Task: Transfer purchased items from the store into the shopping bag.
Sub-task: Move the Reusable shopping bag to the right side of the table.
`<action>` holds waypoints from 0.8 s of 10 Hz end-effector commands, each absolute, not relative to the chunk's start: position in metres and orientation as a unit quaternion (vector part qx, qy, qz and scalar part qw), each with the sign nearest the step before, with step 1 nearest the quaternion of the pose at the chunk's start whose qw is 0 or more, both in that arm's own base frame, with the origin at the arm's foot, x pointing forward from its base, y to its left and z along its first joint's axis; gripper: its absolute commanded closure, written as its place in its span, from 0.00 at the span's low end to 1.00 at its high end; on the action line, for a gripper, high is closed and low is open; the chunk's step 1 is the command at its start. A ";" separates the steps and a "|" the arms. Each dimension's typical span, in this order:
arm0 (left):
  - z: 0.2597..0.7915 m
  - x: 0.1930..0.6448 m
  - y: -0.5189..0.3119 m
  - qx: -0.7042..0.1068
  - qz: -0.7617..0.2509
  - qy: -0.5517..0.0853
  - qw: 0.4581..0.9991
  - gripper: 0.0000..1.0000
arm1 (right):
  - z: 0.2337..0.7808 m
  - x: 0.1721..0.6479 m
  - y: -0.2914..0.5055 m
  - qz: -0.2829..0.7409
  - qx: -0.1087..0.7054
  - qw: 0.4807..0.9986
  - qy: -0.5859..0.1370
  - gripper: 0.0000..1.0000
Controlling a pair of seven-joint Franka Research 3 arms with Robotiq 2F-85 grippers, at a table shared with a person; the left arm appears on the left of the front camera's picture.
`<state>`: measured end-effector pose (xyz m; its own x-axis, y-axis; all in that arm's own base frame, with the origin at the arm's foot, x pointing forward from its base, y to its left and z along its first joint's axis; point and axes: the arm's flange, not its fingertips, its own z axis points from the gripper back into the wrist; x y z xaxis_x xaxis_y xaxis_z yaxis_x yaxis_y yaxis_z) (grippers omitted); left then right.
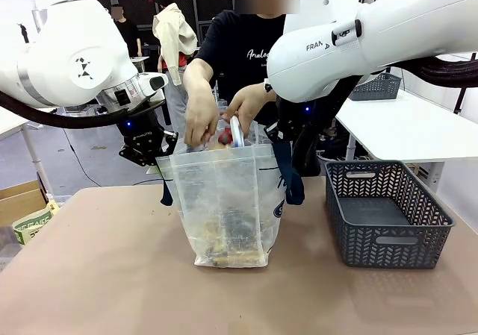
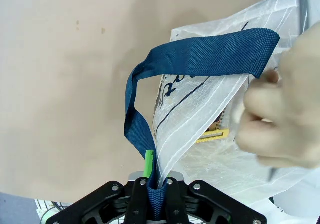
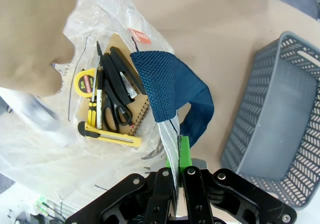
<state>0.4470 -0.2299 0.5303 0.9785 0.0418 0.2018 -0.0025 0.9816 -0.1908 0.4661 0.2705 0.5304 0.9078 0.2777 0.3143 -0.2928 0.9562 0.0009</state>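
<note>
The shopping bag [image 1: 224,208] stands upright mid-table, translucent with navy handles. My left gripper [image 1: 163,154] is shut on its left rim. In the left wrist view that gripper [image 2: 156,183] pinches the plastic and the navy strap [image 2: 200,54]. My right gripper [image 1: 282,135] is shut on the right rim, and the right wrist view shows the same grip [image 3: 176,164] beside the other strap [image 3: 167,87]. The person's hands [image 1: 205,115] hold a pale item at the bag's mouth. Inside lie a yellow tape measure [image 3: 86,82], black scissors [image 3: 117,107] and a yellow knife [image 3: 107,134]. The store [image 1: 388,219], a dark grey basket, sits to the right.
The basket [image 3: 280,119] stands to the bag's right side, more than a hand's width away. A white table [image 1: 403,126] with another grey basket is behind it. Cardboard boxes [image 1: 26,208] sit off the table's left edge. Brown tabletop spreads in front of the bag.
</note>
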 end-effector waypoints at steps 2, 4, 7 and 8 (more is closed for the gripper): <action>0.531 0.448 -0.228 -0.096 0.013 -0.103 0.990 1.00 | 0.531 0.467 0.269 0.144 0.024 0.977 -0.158 1.00; 0.531 0.448 -0.228 -0.096 0.013 -0.103 0.990 1.00 | 0.531 0.467 0.269 0.144 0.024 0.977 -0.158 1.00; 0.531 0.448 -0.228 -0.096 0.013 -0.103 0.990 1.00 | 0.531 0.467 0.269 0.144 0.024 0.977 -0.158 1.00; 0.531 0.448 -0.228 -0.096 0.013 -0.103 0.990 1.00 | 0.531 0.467 0.269 0.144 0.024 0.977 -0.158 1.00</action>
